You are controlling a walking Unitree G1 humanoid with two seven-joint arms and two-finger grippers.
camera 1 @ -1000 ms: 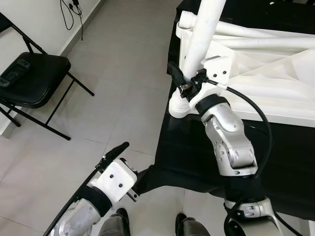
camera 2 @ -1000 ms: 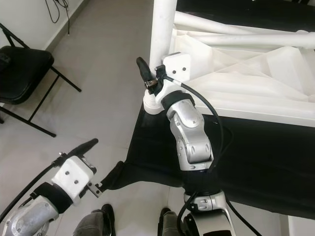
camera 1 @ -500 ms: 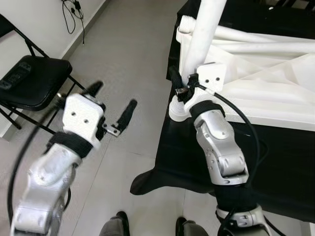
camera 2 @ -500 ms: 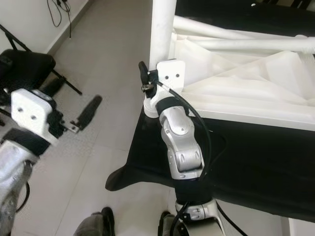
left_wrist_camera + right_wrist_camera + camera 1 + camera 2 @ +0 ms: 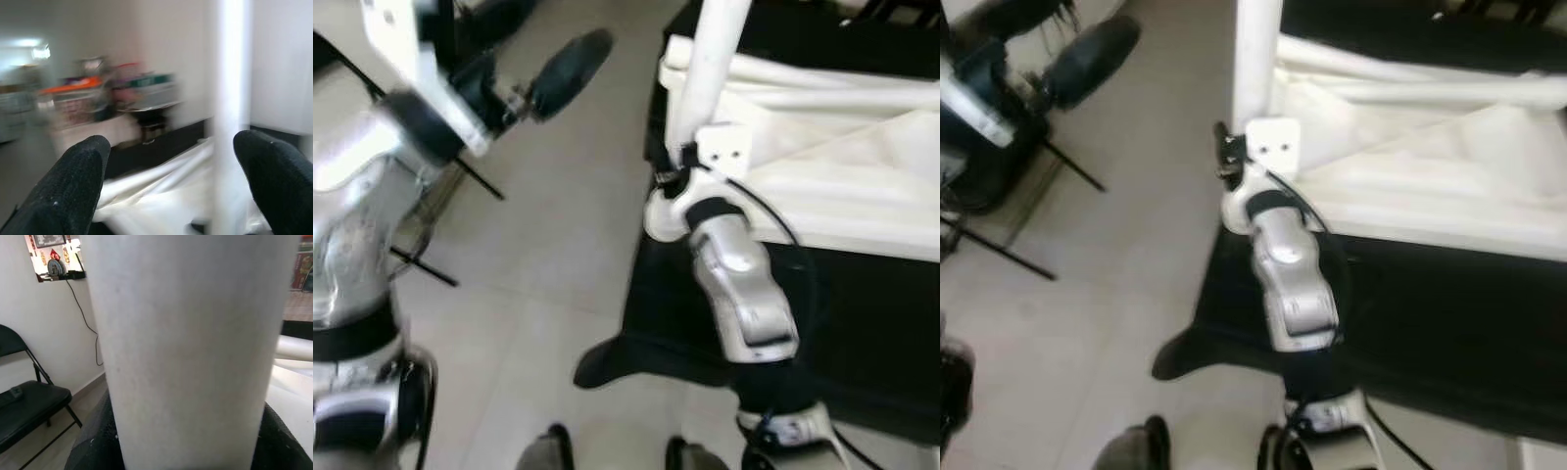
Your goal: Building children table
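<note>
Black-draped table, right claw gripping upright white leg, left claw wide.

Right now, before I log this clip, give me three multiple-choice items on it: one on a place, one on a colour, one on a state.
1. Where does the upside-down white tabletop lie?
A. on the black-draped table
B. on the folding chair
C. on the floor

2. What colour is the upright table leg?
A. black
B. white
C. orange

3. How is the right tool set?
A. open above the floor
B. shut on the table leg
C. resting on the chair

Answers:
1 A, black cloth shows under the tabletop.
2 B, the post is white in the eye and wrist views.
3 B, the right wrist view has a black finger at each side of the leg.
</note>
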